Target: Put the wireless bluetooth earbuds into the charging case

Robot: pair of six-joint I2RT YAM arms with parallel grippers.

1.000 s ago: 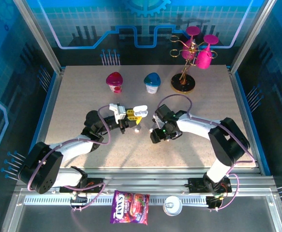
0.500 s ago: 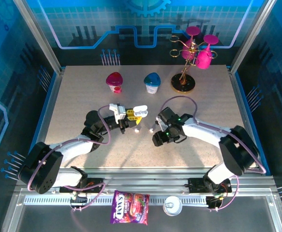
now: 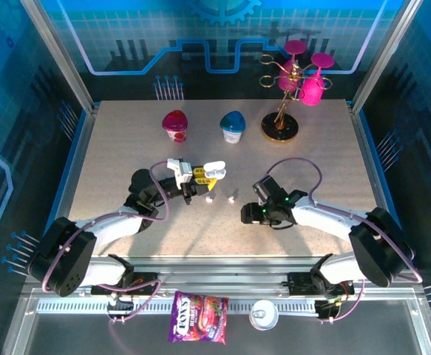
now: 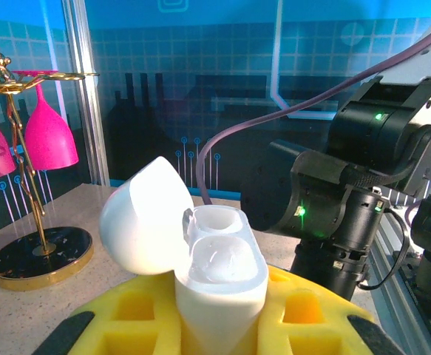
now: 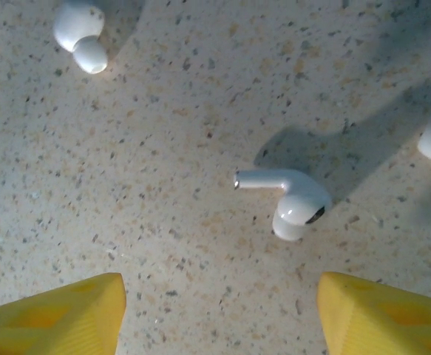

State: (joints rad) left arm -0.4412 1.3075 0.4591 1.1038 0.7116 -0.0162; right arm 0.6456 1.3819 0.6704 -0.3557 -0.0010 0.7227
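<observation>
Left gripper [image 3: 197,177]: clamped tight on the open charging case [image 4: 219,274].
Right gripper [image 5: 219,316]: fingers wide apart, holding nothing.
Earbud [image 5: 292,201]: on the table [image 5: 148,192], just ahead of Right gripper.

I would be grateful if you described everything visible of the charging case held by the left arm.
The charging case is glossy white plastic, pebble-shaped, standing upright and clamped between the yellow fingers of the left gripper. Its rounded lid is swung open to one side on a hinge, exposing two moulded wells; whether they hold anything I cannot tell.
</observation>
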